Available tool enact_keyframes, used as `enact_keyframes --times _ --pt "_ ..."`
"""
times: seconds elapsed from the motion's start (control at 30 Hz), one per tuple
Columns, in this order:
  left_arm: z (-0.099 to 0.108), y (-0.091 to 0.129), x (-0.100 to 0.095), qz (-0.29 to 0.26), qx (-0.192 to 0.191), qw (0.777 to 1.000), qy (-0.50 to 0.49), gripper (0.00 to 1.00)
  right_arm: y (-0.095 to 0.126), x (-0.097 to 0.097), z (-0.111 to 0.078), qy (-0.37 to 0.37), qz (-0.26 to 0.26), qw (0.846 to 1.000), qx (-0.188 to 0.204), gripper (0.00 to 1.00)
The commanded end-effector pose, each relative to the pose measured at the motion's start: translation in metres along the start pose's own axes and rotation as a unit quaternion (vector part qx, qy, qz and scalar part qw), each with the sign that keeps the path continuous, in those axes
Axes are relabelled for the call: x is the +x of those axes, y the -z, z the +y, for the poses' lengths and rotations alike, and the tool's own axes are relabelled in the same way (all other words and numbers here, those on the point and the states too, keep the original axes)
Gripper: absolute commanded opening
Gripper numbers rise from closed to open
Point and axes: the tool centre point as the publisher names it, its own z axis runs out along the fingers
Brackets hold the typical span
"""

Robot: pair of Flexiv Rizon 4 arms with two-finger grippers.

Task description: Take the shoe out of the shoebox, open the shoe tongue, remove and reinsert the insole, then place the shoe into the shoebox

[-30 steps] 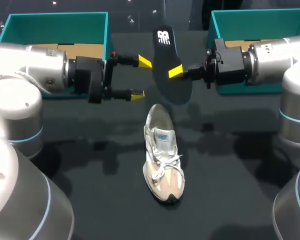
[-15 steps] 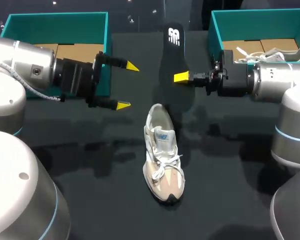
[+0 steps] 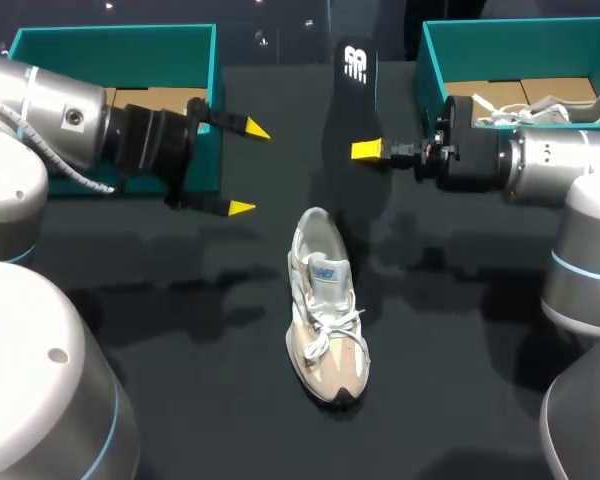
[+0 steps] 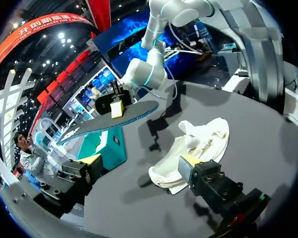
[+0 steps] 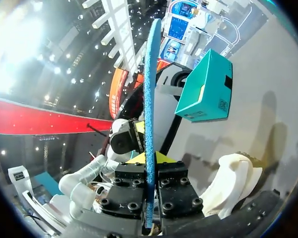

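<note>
Two claws hang over the table point(image 3: 180, 390): the right claw point(image 3: 368, 151) pinches the dark insole point(image 3: 352, 100), the left claw point(image 3: 246, 168) gapes open, both beyond the shoe point(image 3: 325, 310).

The shoe point(image 3: 325, 310) is showing soft beige cloth (woven laces point(image 3: 332, 326)); the insole point(image 3: 348, 105) is looking matt black above, rough blue beneath; the counter point(image 3: 180, 380), matt.
</note>
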Motion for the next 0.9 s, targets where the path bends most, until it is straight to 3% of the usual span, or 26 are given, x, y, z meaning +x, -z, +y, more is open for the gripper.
enact_keyframes --times 0.03,0.37,0.47,0.73,0.83,0.9 --pt "0.002 0.000 -0.001 0.026 -0.033 0.993 0.109 1.00 -0.001 -0.017 0.002 0.027 0.007 1.000 0.009 0.00" --pt "0.002 0.000 -0.001 0.026 -0.033 0.993 0.109 1.00 -0.001 -0.017 0.002 0.027 0.007 1.000 0.009 0.00" --pt "0.012 -0.016 0.008 0.043 -0.061 0.987 0.140 1.00 -0.004 -0.028 -0.001 0.043 -0.010 0.999 0.003 0.00" --pt "0.035 -0.035 0.030 0.068 -0.096 0.969 0.219 1.00 -0.013 -0.057 -0.003 0.101 0.026 0.995 0.008 0.00" --pt "0.046 -0.041 0.037 0.060 -0.175 0.952 0.243 1.00 -0.015 -0.063 -0.004 0.111 0.032 0.993 0.016 0.00" --pt "0.046 -0.041 0.037 0.060 -0.175 0.952 0.243 1.00 -0.015 -0.063 -0.004 0.111 0.032 0.993 0.016 0.00"
